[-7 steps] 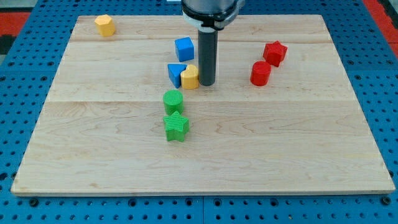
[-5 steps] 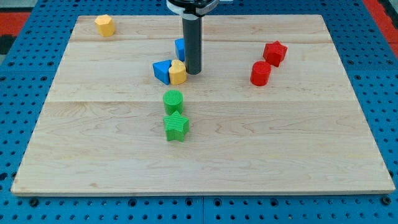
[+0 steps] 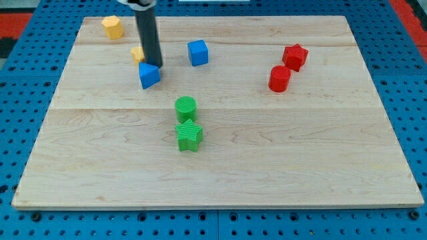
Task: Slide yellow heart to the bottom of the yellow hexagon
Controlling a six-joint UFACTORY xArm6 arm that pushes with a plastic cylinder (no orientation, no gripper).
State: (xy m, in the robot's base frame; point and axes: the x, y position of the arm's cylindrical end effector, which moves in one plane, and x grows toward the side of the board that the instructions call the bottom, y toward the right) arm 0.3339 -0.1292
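The yellow hexagon (image 3: 113, 27) sits near the board's top left corner. The yellow heart (image 3: 137, 54) lies below and to the right of it, mostly hidden behind my rod. My tip (image 3: 153, 65) rests against the heart's right side, just above the blue triangular block (image 3: 149, 75), which touches it from below.
A blue cube (image 3: 197, 52) stands to the right of the rod. A green cylinder (image 3: 186, 107) and a green star (image 3: 189, 135) sit near the board's middle. A red star (image 3: 294, 57) and a red cylinder (image 3: 279, 79) are at the right.
My tip has swept to the view's left and slightly up, pushing the yellow heart and the blue triangular block with it, away from the blue cube and closer to the yellow hexagon.
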